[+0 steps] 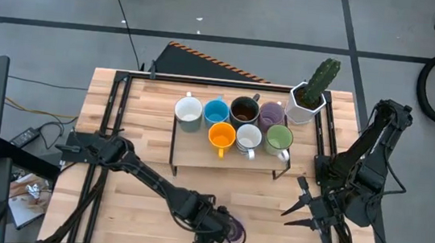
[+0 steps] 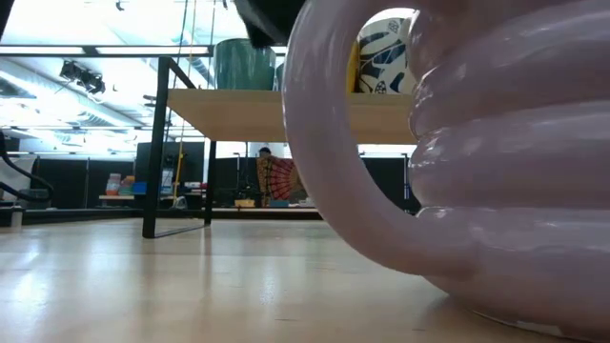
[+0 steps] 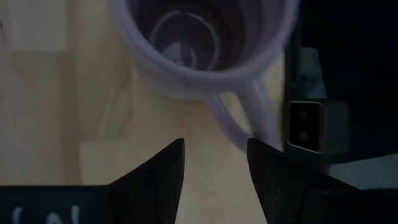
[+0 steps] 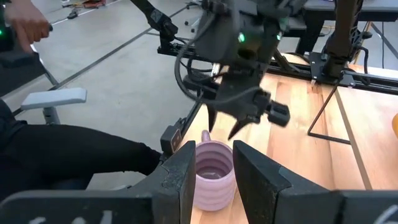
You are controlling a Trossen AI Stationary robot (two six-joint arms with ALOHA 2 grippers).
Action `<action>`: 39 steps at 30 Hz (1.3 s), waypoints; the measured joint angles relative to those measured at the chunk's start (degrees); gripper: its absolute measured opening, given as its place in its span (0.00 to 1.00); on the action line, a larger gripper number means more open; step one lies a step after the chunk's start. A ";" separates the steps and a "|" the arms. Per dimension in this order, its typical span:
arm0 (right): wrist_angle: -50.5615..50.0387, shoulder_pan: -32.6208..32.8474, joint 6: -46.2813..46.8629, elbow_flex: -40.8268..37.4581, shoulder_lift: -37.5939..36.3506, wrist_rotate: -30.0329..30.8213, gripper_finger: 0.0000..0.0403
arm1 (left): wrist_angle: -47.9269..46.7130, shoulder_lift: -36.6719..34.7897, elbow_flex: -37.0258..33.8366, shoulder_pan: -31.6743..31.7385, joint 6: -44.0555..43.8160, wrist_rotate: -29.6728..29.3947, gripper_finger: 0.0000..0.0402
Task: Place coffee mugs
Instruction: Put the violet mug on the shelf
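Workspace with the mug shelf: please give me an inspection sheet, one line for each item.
Surface: wooden table, small raised shelf.
Job's things: seven mugs on the shelf; one purple mug on the table at the front edge.
Clutter: cactus pot beside the shelf.
Grippers: left gripper open, just above the purple mug, not gripping; right gripper open, empty, waiting.
Cables: black cable on the floor.
Surroundings: person seated beside the table.

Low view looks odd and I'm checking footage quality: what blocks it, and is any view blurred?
Low view: the purple mug sits right at the lens, filling the frame's right, with window glare on its ribs. Left wrist view: the same mug is dim and soft-focused.
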 joint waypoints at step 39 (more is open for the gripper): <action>0.00 -0.42 -3.48 0.00 0.02 1.22 0.28 | -3.24 0.22 8.13 -6.15 -26.89 -15.72 0.38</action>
